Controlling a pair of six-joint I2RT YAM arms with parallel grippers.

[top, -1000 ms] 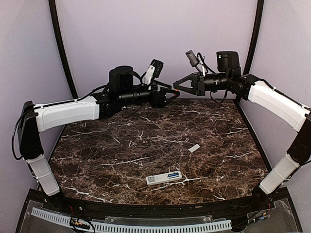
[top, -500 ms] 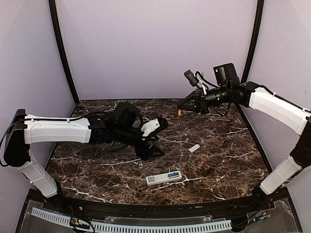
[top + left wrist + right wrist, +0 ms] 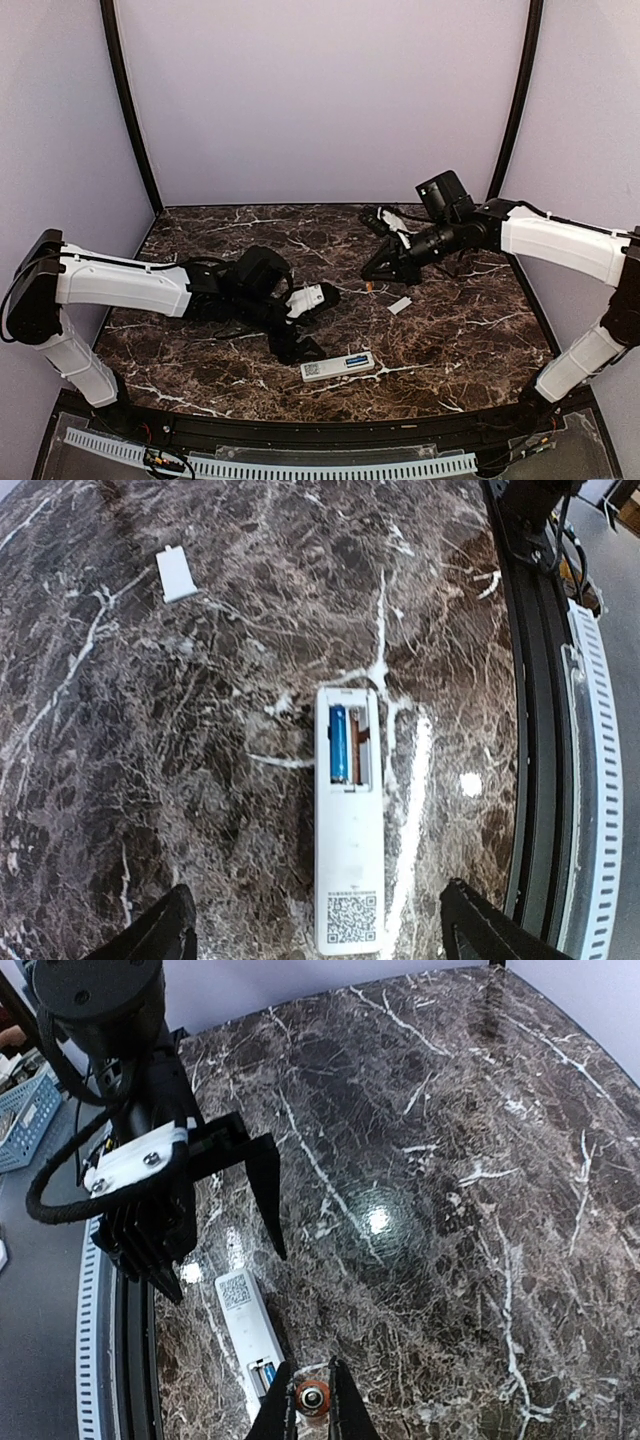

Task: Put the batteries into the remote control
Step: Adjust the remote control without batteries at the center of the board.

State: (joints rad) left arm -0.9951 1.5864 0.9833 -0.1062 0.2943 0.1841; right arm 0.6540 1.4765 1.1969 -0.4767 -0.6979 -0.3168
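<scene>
The remote control (image 3: 337,367) is lying back-up near the desk's (image 3: 470,340) near edge, its long axis running left to right and its open compartment at the right end. The blue battery (image 3: 339,743) is sitting in the far slot; the slot on its near side is showing empty. The right fingers (image 3: 272,1410) are pinching the orange battery (image 3: 312,1396), which is showing end-on to the wrist camera, and are hanging far and right of the remote. So the battery probably needs turning parallel to the remote before it goes near and left. The left fingers (image 3: 160,935) are hovering spread, straddling the remote, nearer to it. The cover (image 3: 399,305) is lying apart.
</scene>
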